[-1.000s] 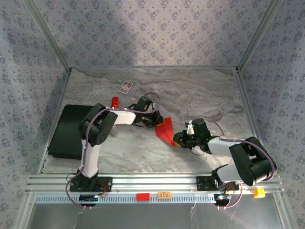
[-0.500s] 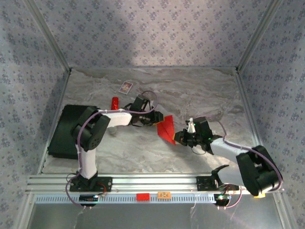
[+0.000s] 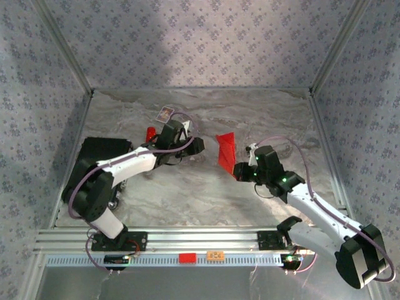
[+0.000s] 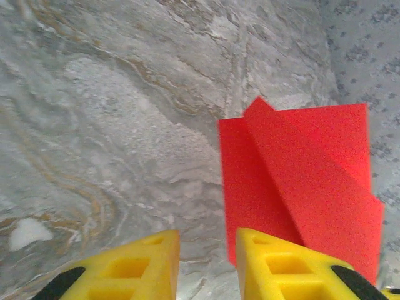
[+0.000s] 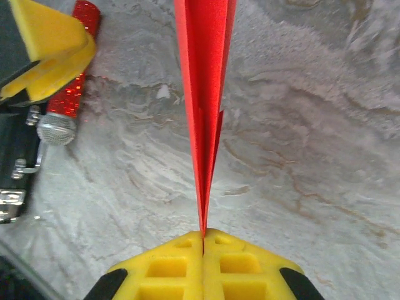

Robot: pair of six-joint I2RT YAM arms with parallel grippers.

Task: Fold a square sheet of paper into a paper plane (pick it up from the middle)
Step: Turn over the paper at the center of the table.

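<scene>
Right gripper point(image 5: 203, 236) swung red paper point(image 3: 226, 149); long axis toward back wall point(image 3: 200, 44).

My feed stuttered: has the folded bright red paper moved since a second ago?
Yes. The folded bright red paper, pinched in the right gripper, has moved farther from the arm bases, toward the back wall, nearer level with the small printed card.
</scene>
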